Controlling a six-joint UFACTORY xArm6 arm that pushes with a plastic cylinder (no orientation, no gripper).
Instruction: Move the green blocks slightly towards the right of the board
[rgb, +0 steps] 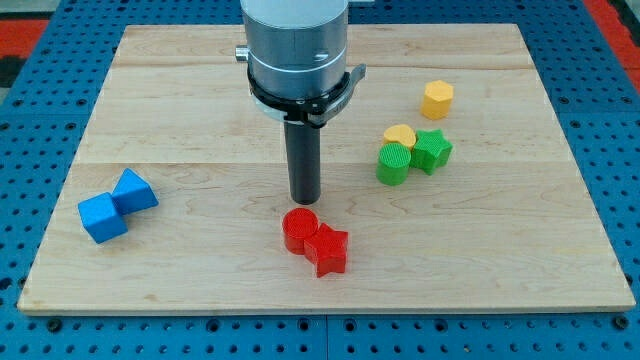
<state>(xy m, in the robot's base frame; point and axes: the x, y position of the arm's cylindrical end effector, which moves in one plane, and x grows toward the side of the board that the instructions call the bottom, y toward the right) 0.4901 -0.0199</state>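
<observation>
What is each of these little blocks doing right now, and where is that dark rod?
my tip: just above the red pair, apart from the green blocks.
green cylinder: against the green star, untouched.
green star: upright, beside the yellow heart.
yellow heart: touching both green blocks.
yellow hexagon: alone.
red cylinder: touching the red star.
red star: untouched.
blue cube: touching the blue triangle.
blue triangle: untouched.

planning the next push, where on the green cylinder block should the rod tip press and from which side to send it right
Judging by the layout, press the green cylinder block's left face, coming from the view's left. The green star block touches its right side, so both should slide together. My tip sits left of them, just above the red cylinder block.
</observation>
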